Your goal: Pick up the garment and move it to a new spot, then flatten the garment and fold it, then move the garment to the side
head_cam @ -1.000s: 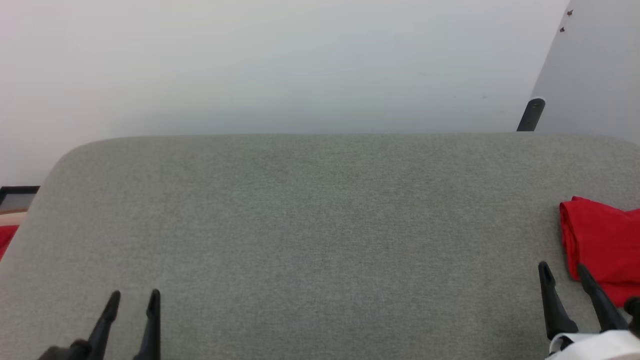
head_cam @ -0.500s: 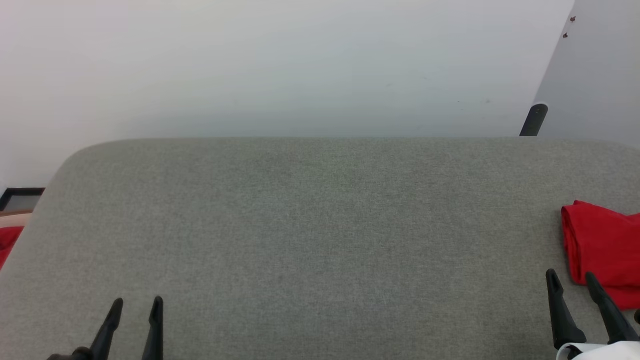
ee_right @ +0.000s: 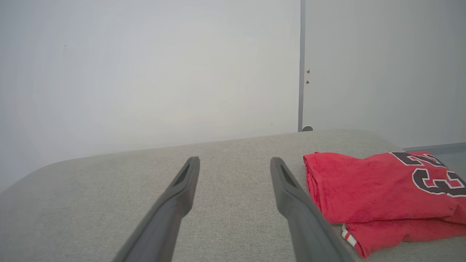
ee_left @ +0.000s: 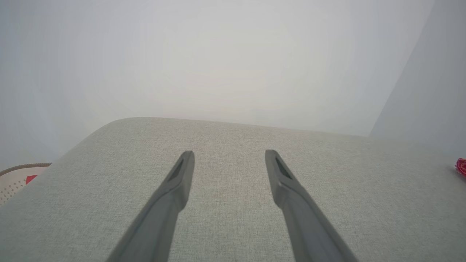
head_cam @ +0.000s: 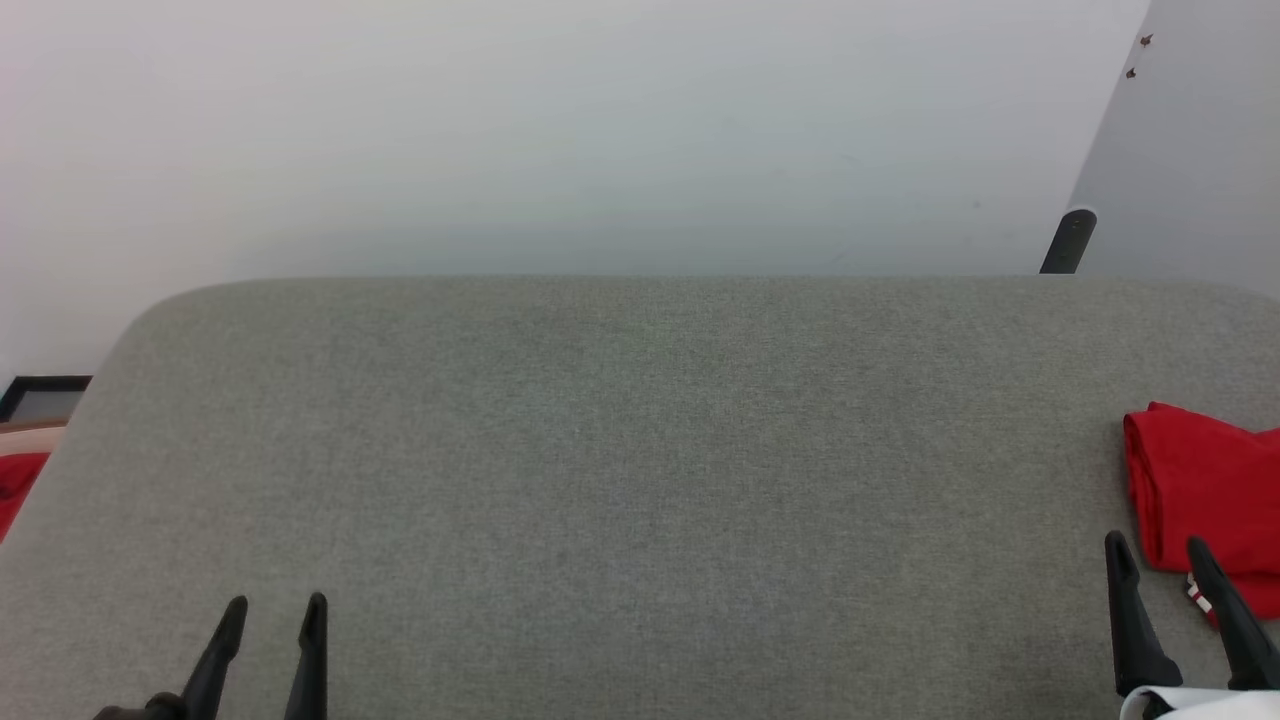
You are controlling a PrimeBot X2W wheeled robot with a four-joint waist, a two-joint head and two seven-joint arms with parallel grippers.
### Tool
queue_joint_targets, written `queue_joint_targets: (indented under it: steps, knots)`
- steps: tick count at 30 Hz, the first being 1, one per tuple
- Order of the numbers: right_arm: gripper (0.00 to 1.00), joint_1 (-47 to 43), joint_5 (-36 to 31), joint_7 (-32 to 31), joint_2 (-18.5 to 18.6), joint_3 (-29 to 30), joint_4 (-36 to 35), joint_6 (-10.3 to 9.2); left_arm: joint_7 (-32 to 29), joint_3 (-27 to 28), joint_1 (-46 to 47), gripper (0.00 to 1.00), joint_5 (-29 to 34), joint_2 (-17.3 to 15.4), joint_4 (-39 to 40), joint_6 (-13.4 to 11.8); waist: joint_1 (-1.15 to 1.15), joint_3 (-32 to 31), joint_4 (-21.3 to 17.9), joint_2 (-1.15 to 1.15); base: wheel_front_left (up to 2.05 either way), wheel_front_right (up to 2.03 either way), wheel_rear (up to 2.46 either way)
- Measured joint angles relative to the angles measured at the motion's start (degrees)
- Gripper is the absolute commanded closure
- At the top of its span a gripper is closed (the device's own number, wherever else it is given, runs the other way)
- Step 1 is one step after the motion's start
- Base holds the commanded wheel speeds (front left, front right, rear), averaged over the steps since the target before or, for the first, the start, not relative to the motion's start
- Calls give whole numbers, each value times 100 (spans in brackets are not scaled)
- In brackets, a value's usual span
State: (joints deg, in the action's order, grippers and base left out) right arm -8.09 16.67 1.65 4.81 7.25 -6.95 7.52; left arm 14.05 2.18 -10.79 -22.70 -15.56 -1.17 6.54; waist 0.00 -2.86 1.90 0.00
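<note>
The garment [head_cam: 1210,510] is a red shirt lying folded at the right edge of the grey padded surface [head_cam: 640,450]. In the right wrist view the garment [ee_right: 375,193] shows black numerals with white outlines and a strip of red-and-white trim at its near corner. My right gripper [head_cam: 1158,560] stands open just in front of and left of it, apart from the cloth, and its fingers [ee_right: 174,203] hold nothing between them. My left gripper [head_cam: 275,615] rests open at the lower left, empty, over bare surface. A red sliver of the garment [ee_left: 461,166] shows at the far right of the left wrist view.
A pale wall [head_cam: 600,130] rises behind the surface. A dark post [head_cam: 1068,240] stands at the back right beside a grey panel [head_cam: 1200,150]. Something red [head_cam: 15,480] lies beyond the surface's left edge, where a perforated pale basket [ee_left: 18,178] shows.
The head camera has tilted slightly, shifting the picture down and right. My right gripper has risen slightly, uncovering the striped trim of the garment. The left gripper has held still.
</note>
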Motion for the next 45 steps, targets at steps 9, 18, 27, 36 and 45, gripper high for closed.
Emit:
queue_joint_targets:
  steps: [9,18,27,36,45]
  knots:
    - [0,-42,-319,435,-9,-34,43,0,3,-4,25,0,-45,-31,-41,-8,0,9,-10,0,0,0,0]
    - [0,-46,-349,549,-24,-60,142,0,10,-12,55,0,-62,-58,-87,-44,0,0,-28,0,0,0,0]
    - [0,-46,-347,577,-45,-65,178,0,20,-12,96,0,-75,-63,-105,-99,0,6,-44,0,0,0,0]
    - [100,-93,-52,532,-99,-80,447,0,-97,-4,41,100,-308,108,-327,-152,0,16,-56,-1,0,0,0]
    - [100,5,797,379,-115,-80,628,0,-304,40,190,100,-1032,231,-434,-143,0,35,-64,0,0,0,0]
